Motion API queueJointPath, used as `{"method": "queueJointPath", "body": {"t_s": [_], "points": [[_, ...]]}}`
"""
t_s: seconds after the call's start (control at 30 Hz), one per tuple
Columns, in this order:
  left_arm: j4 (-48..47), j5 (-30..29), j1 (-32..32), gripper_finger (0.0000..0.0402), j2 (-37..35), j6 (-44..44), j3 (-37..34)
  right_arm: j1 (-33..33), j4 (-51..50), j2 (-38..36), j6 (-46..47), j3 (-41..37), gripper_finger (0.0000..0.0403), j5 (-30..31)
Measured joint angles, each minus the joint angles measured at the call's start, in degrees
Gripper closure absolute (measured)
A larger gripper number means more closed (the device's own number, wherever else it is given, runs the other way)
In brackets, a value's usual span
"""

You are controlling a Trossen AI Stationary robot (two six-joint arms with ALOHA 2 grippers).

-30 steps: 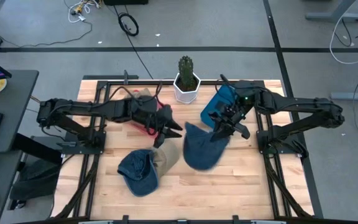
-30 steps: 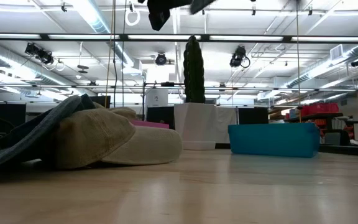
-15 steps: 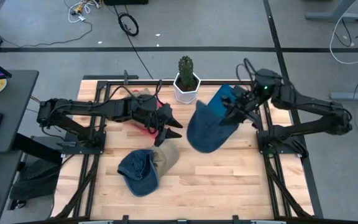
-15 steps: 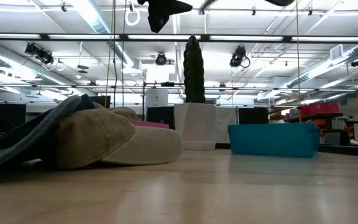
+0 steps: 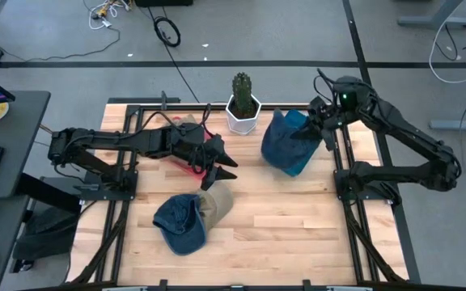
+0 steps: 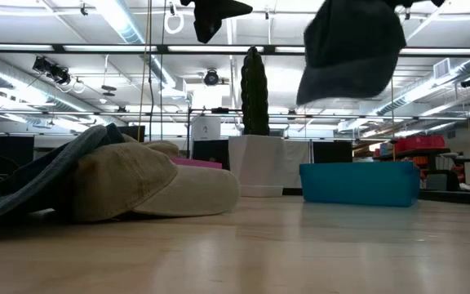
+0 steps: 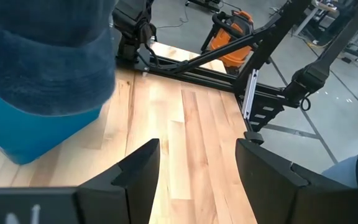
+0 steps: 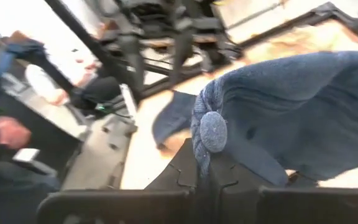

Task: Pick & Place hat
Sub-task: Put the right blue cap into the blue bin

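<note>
Two hats [image 5: 188, 218] are sitting in a pile at the front left of the table, but the one that matters is the blue hat [image 5: 285, 144], pinched shut in the right gripper [image 5: 320, 129] and dangling well clear of the wood, right over the teal bin [image 6: 359, 184] beside the cactus pot [image 5: 242, 113]. Looks like the carry is about done and we're at the drop-off stage. I'd guess the next move is lowering it so the hat sags inside the bin walls, then letting go. Left gripper [image 7: 194, 158] just hovers mid-table with fingers partly open, holding nothing, near the pink thing [image 5: 209, 145].
</note>
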Motion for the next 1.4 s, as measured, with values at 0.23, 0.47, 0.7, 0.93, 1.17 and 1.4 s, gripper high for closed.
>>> {"method": "queueJointPath", "body": {"t_s": [0.23, 0.47, 0.7, 0.93, 1.17, 1.4], "points": [[0.02, 0.01, 0.0, 0.0189, 0.0, -0.78, 0.0, -8.52, -8.81, 1.72, -10.21, 0.0, 0.0403, -0.06], [0.02, 0.01, -0.71, 0.0189, 0.0, -0.8, 0.0, -15.37, -13.42, 5.13, -17.86, 0.0, 0.0403, -0.07], [0.02, 0.01, -0.76, 0.0189, 0.0, -1.85, 0.0, -19.61, -15.5, 8.32, -22.25, 0.0, 0.0403, -0.85], [0.02, 0.01, -0.76, 0.0189, 0.0, -1.85, 0.0, -21.45, -17.95, 11.87, -25.75, 0.0, 0.0403, -1.03], [0.01, 0.0, -0.75, 0.0189, 0.0, -1.84, 0.0, -22.53, -17.93, 14.68, -26.76, 0.0, 0.0403, -1.03], [0.02, -0.01, -0.74, 0.0189, 0.0, -1.83, 0.0, -23.06, -15.57, 15.14, -25.83, -4.95, 0.0403, -1.05]]}}
